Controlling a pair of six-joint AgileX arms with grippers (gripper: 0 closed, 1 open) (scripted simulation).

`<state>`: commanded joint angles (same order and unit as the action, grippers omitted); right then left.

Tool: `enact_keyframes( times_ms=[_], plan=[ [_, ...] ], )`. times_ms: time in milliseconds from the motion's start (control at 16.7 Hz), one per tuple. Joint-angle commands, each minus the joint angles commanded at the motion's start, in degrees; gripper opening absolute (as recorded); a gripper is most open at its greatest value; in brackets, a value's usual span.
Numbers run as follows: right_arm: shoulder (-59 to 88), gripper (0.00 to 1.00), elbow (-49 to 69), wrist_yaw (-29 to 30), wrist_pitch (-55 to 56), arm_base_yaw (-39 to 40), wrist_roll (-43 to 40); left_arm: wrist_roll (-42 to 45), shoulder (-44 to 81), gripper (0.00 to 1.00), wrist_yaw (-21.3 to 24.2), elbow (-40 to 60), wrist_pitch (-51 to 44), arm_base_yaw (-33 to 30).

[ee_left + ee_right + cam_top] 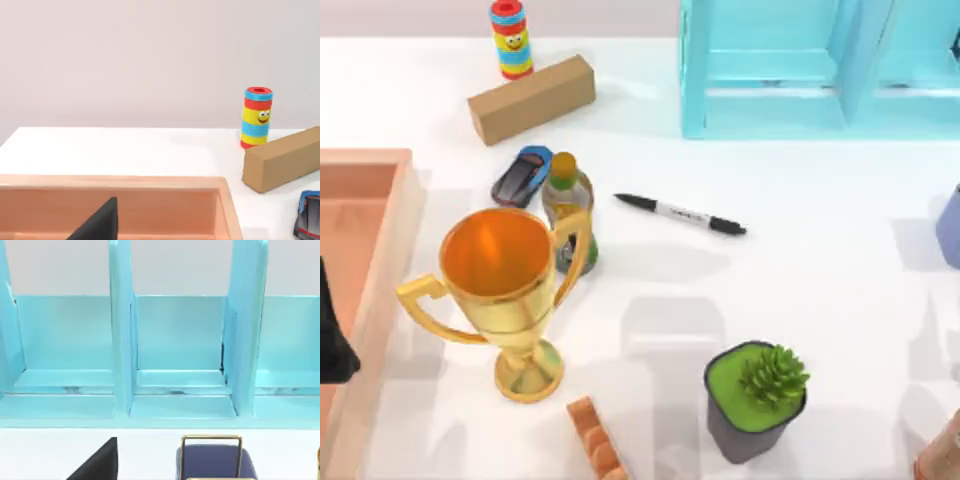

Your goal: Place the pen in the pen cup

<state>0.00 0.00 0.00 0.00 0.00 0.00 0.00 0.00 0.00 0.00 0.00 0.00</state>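
The pen (680,214), slim and black with a white labelled barrel, lies flat near the middle of the table, pointing left-right with a slight slant. The pen cup (950,226) is a dark blue container at the table's right edge; in the right wrist view the pen cup (214,460) shows a gold wire frame. My left gripper (332,345) is a dark shape parked at the far left over the pink tray, far from the pen. A dark part of my left gripper (100,224) shows in its wrist view, and a part of my right gripper (100,461) in its own.
A gold trophy (505,285), a yellow bottle (568,205) and a toy car (522,176) stand left of the pen. A potted plant (756,398) is in front, a cyan organizer (820,70) behind. A wooden block (532,98), a striped toy (511,38) and a pink tray (380,290) lie left.
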Motion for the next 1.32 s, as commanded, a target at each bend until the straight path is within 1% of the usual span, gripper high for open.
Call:
enact_keyframes(
  times_ms=[180, 300, 540, 780, 1320],
  plan=[
    [0.5, 1.0, 0.5, 0.0, -0.3, 0.1, -0.1, 0.0, 0.0, 1.0, 0.0, 0.0, 0.0, 0.0],
    [3.2, 1.0, 3.1, 0.2, -1.8, 0.8, -0.7, 0.0, 0.0, 1.0, 0.0, 0.0, 0.0, 0.0],
    [16.0, 1.0, 15.4, 0.9, -9.0, 3.3, -2.7, 0.0, 0.0, 1.0, 0.0, 0.0, 0.0, 0.0],
    [36.0, 1.0, 35.1, 1.4, -20.1, 7.1, -5.7, 0.0, 0.0, 1.0, 0.0, 0.0, 0.0, 0.0],
    [91.4, 1.0, 90.2, 1.4, -50.9, 19.9, -16.4, 0.0, 0.0, 1.0, 0.0, 0.0, 0.0, 0.0]
  ],
)
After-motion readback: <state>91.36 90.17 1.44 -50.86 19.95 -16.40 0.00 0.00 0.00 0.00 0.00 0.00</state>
